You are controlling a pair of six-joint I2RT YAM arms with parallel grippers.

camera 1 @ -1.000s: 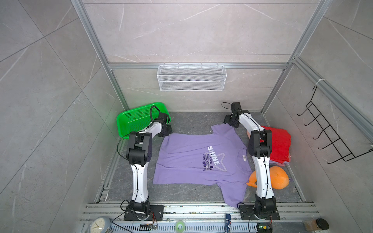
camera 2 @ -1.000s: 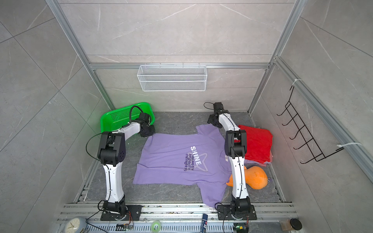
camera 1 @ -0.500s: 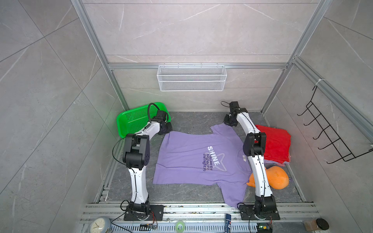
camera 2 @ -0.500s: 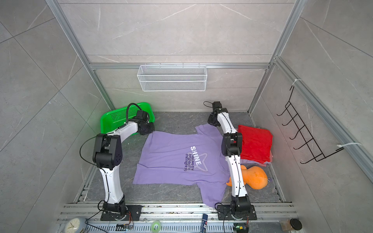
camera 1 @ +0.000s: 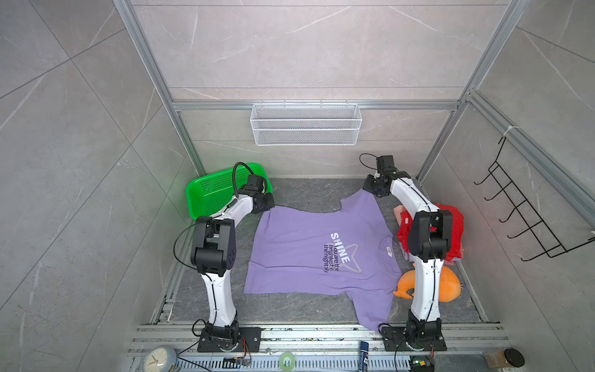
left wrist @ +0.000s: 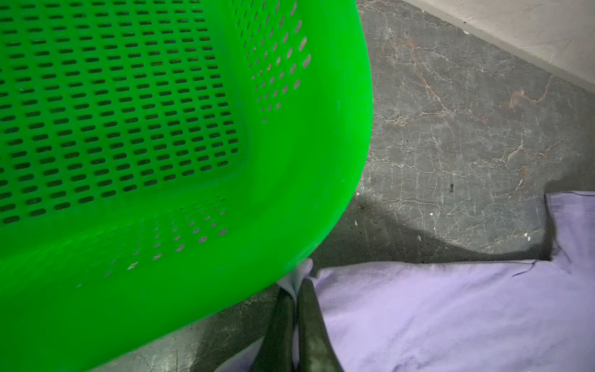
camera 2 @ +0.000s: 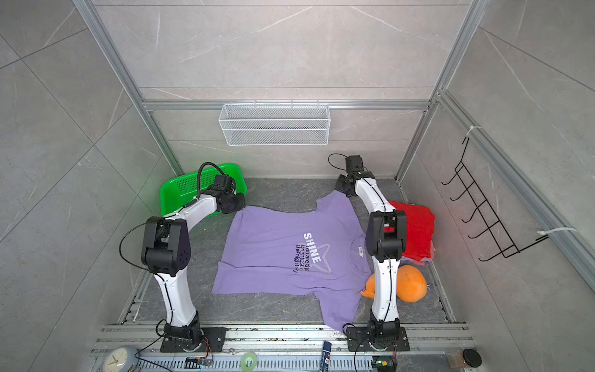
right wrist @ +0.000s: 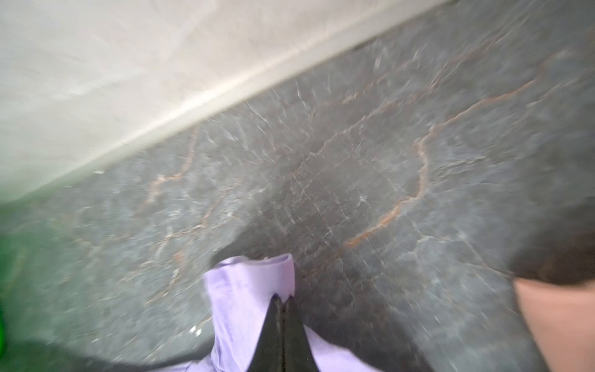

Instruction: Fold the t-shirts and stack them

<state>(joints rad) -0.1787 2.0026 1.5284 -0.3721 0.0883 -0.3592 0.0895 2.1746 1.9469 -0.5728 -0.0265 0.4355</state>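
Two pinches on the far edge of the lavender shirt (camera 1: 309, 244), first fold about to start.
The shirt lies spread flat, print up, in the middle of the table (camera 1: 306, 193), with the red shirt (camera 2: 415, 225) folded just beside its collar end. Our left gripper (left wrist: 295, 294) is clamped on the far hem corner, just beside the green basket (left wrist: 161, 128); our right gripper (right wrist: 283, 304) is clamped on the tip of the far sleeve. We judge the good way is to raise both corners together, keep the edge between them taut, and carry it straight toward the near edge so the halves meet squarely. We should watch that the left corner clears the basket rim.
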